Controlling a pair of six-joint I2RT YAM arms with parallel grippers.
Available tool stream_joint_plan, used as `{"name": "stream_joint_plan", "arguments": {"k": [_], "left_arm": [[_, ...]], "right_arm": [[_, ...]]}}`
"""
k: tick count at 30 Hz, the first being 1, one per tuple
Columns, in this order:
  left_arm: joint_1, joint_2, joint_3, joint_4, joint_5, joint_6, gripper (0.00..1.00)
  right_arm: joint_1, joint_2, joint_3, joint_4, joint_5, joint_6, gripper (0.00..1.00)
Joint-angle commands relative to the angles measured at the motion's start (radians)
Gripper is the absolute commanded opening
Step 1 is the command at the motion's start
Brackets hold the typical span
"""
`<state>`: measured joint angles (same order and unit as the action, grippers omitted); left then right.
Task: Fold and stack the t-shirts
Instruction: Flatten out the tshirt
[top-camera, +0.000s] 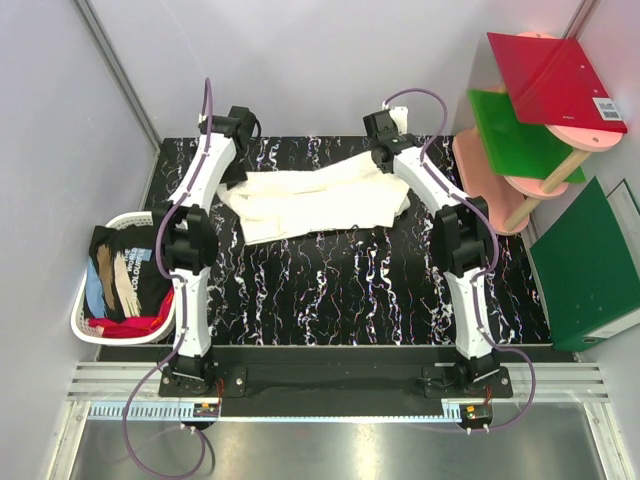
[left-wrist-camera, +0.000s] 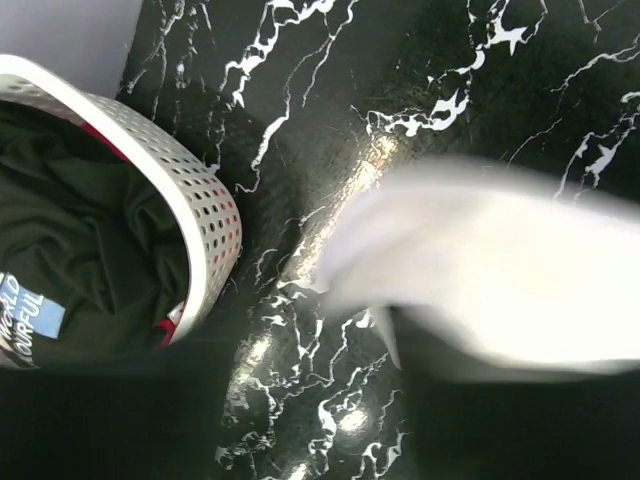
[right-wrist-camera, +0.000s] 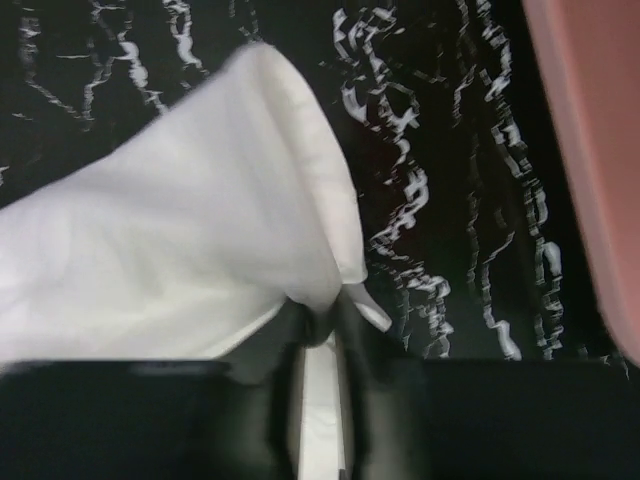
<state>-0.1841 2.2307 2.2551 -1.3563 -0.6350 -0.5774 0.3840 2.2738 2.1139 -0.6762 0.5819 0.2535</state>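
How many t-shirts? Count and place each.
3: one cream-white t-shirt spread on the table; a black t-shirt and a red t-shirt heaped in the basket, which may hide more.

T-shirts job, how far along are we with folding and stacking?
Early. No folded stack shows on the black marbled table. In hand: the cream-white cloth tee lies rumpled there, its edge pinched by the right claw. Still to do: the black and red tees wait in the white perforated basket.

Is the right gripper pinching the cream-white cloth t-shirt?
Yes, the right wrist view shows the cream-white cloth t-shirt clamped between the right gripper's jaws.
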Motion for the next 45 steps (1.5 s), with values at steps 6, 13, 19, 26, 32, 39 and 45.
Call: {"name": "stream_joint_plan", "arguments": {"k": [6,13,19,26,32,39,45], "left_arm": [[0.023,-0.227,-0.177,0.034,-0.011,-0.050,0.99],[-0.043,-0.393,-0.413,0.117,0.106,-0.029,0.99],[-0.130,-0.384,-0.545,0.123,0.152,-0.059,0.99],[-0.143,-0.356,-0.534,0.118,0.156,-0.027,0.99],[-0.143,-0.365,-0.557,0.118,0.143,-0.015,0.99],[-0.143,-0.364,-0.563,0.117,0.126,-0.001,0.99],[-0.143,-0.349,-0.560,0.118,0.115,0.005,0.99]], "right_arm": [[-0.030,-0.167,0.002,0.056,0.080,-0.028,1.00],[-0.034,-0.451,-0.379,0.096,-0.232,-0.017,1.00],[-0.042,-0.421,-0.497,-0.063,-0.438,0.009,1.00],[-0.063,-0.318,-0.502,-0.065,-0.534,0.079,0.96],[-0.071,-0.211,-0.399,-0.066,-0.545,0.113,0.91],[-0.071,-0.146,-0.307,-0.036,-0.579,0.125,0.75],[-0.073,-0.119,-0.279,-0.019,-0.642,0.130,0.30]]}}
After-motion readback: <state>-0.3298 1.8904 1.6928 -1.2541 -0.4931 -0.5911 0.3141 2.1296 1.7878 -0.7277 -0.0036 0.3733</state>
